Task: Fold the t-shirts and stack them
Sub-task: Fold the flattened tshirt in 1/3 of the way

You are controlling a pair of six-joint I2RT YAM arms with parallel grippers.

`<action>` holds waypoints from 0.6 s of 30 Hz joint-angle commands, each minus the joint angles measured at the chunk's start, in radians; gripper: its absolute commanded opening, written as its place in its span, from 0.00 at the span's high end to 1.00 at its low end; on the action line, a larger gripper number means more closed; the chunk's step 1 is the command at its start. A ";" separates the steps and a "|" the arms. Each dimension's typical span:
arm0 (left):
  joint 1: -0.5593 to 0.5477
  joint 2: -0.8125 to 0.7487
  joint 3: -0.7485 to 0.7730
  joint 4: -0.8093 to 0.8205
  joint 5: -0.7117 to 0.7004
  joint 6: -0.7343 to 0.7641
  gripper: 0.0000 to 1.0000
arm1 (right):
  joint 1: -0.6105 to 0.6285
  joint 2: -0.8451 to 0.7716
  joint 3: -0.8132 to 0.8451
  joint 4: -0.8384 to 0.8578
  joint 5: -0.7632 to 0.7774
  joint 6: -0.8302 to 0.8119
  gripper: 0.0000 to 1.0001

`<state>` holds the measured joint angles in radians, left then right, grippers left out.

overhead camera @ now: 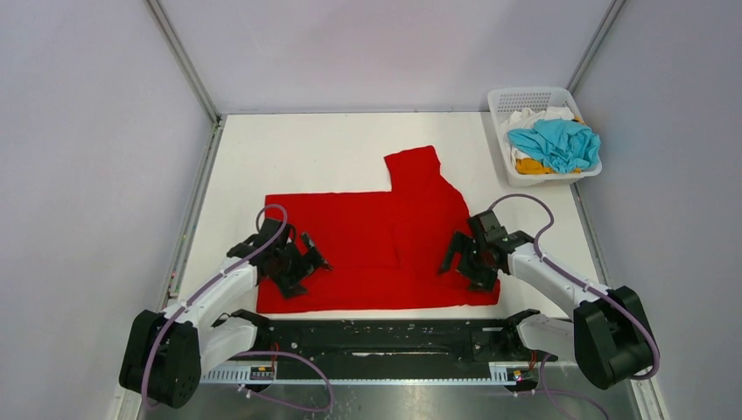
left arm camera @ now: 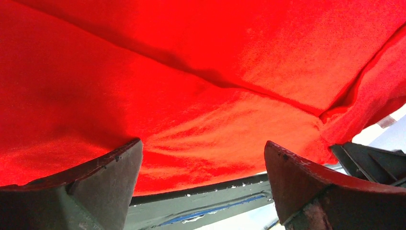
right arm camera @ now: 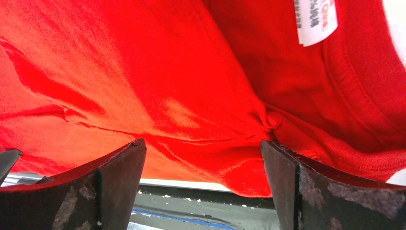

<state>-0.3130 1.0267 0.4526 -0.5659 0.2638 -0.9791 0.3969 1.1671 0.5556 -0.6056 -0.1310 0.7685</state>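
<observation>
While both hands hang wide open above the near part of the red t-shirt, I judge the step in hand to be the start of a fold on that shirt, with nothing gripped yet. Nearest me, the left hand is over the shirt's near left part and the right hand over its near right part. Each wrist view shows two spread fingers with red cloth filling the gap beyond them, close but, as far as I can tell, not pinched. The right wrist view shows a white label and a stitched neckline, so the collar end lies by the right hand. The shirt is spread on the white tabletop, one sleeve pointing away from me. The next move, I think, calls for both hands to drop, close on the near edge together and carry it over evenly, or the cloth will skew. Far right, well apart from both hands, a white basket holds the turquoise t-shirt, a white t-shirt and an orange-yellow t-shirt, bundled and unfolded
</observation>
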 commanded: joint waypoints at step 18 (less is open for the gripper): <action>0.253 0.302 0.617 -0.232 -0.437 0.190 0.01 | -0.006 -0.126 0.291 -0.017 0.276 -0.198 0.01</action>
<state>-0.1707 1.2160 0.9695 -0.8406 -0.1707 -0.8818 0.3958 1.0676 0.7788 -0.6613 0.0341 0.6579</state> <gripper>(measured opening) 0.989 0.993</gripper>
